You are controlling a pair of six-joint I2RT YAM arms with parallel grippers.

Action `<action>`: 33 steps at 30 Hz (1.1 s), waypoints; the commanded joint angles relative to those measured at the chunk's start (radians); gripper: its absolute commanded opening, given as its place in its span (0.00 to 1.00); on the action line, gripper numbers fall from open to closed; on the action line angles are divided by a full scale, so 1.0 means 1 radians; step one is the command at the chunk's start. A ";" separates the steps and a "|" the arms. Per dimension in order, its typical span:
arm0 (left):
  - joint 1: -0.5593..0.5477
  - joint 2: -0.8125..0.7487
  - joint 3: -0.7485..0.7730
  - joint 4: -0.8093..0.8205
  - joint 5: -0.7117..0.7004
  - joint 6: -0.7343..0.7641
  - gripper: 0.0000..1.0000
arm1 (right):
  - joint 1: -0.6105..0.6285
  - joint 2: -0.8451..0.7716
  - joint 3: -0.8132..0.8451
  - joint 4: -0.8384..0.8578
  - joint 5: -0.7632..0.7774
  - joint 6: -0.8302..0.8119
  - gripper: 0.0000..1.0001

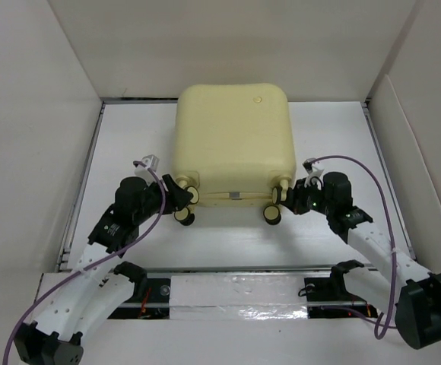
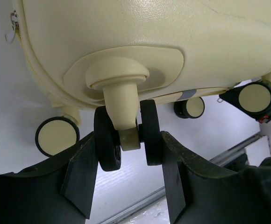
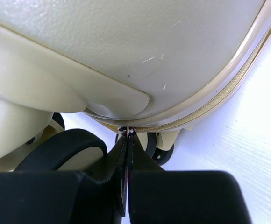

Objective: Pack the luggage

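The luggage, a small pale-yellow hard-shell suitcase with rounded corners, lies flat and closed on the white table, toward 12 o'clock of the surface; its back edge is near the far white wall, and its four cream-and-black wheels face 6 o'clock, toward the arm bases.

The left gripper is at the case's 7 o'clock corner; the left wrist view shows its two black fingers standing about half apart with a twin caster wheel between them; each finger touches the outer face of one black disc, so the hand holds that wheel; the cream stem rises from between the discs into a rounded mount on the shell; three other wheels show beyond, one at 9 o'clock of the held one and two at 2 o'clock.

The right gripper is at the case's 5 o'clock corner; in the right wrist view its jaws are pressed together with no gap; the tips meet right at the cream zip seam that curves round the shell's edge; a tiny dark speck sits at the tips, too small to identify; black wheels show at 9 o'clock and 3 o'clock of the closed fingers.

A purple cable loops along each arm.
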 commanded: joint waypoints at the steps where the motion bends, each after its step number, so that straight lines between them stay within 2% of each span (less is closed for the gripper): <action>1: 0.002 -0.051 -0.042 0.041 0.132 -0.024 0.00 | -0.030 0.007 0.115 0.229 -0.030 -0.029 0.00; 4: 0.002 -0.048 -0.081 0.113 0.150 -0.052 0.00 | 0.021 -0.033 0.060 0.257 0.015 -0.006 0.00; 5: 0.002 -0.043 -0.097 0.175 0.175 -0.064 0.00 | 0.044 -0.054 0.007 0.264 0.073 0.005 0.00; 7: 0.002 -0.025 -0.141 0.245 0.202 -0.089 0.00 | 0.098 -0.149 -0.076 0.344 0.153 0.098 0.00; 8: 0.002 -0.019 -0.172 0.330 0.222 -0.116 0.00 | 0.164 -0.181 -0.123 0.393 0.231 0.141 0.00; 10: 0.002 -0.002 -0.190 0.412 0.238 -0.147 0.00 | 0.253 -0.240 -0.262 0.566 0.323 0.256 0.00; 11: 0.002 0.003 -0.193 0.479 0.247 -0.172 0.00 | 0.357 -0.240 -0.288 0.601 0.451 0.279 0.00; 13: 0.002 0.007 -0.192 0.535 0.250 -0.192 0.00 | 0.466 -0.222 -0.311 0.654 0.611 0.295 0.00; 14: 0.002 0.000 -0.192 0.580 0.247 -0.213 0.00 | 0.582 -0.205 -0.341 0.722 0.802 0.295 0.00; 15: 0.002 0.000 -0.192 0.601 0.243 -0.222 0.00 | 0.636 -0.194 -0.342 0.782 0.897 0.275 0.00; 16: 0.002 -0.014 -0.193 0.614 0.236 -0.230 0.00 | 0.682 -0.179 -0.369 0.833 0.992 0.252 0.00; 17: 0.002 -0.023 -0.195 0.645 0.229 -0.241 0.00 | 0.722 -0.139 -0.369 0.864 1.161 0.230 0.00; 18: 0.002 -0.029 -0.207 0.659 0.224 -0.261 0.00 | 0.776 -0.108 -0.366 0.936 1.228 0.176 0.00; 20: 0.002 -0.039 -0.215 0.682 0.224 -0.271 0.00 | 0.789 -0.035 -0.359 1.042 1.342 0.112 0.00; 21: 0.002 -0.034 -0.220 0.690 0.232 -0.278 0.00 | 0.802 0.042 -0.356 1.173 1.350 0.036 0.00; 22: 0.002 -0.022 -0.221 0.697 0.241 -0.281 0.00 | 0.821 0.077 -0.351 1.226 1.358 0.000 0.00; 27: 0.002 -0.002 -0.253 0.750 0.269 -0.290 0.00 | 0.847 0.274 -0.201 1.292 1.323 -0.181 0.00; 29: 0.002 -0.007 -0.262 0.753 0.266 -0.285 0.00 | 0.847 0.360 -0.135 1.243 1.278 -0.211 0.00; 31: 0.002 -0.003 -0.281 0.757 0.272 -0.281 0.00 | 0.847 0.421 0.000 1.028 1.228 -0.178 0.00; 33: 0.002 0.000 -0.302 0.768 0.281 -0.282 0.00 | 0.847 0.464 0.063 0.932 1.107 -0.129 0.00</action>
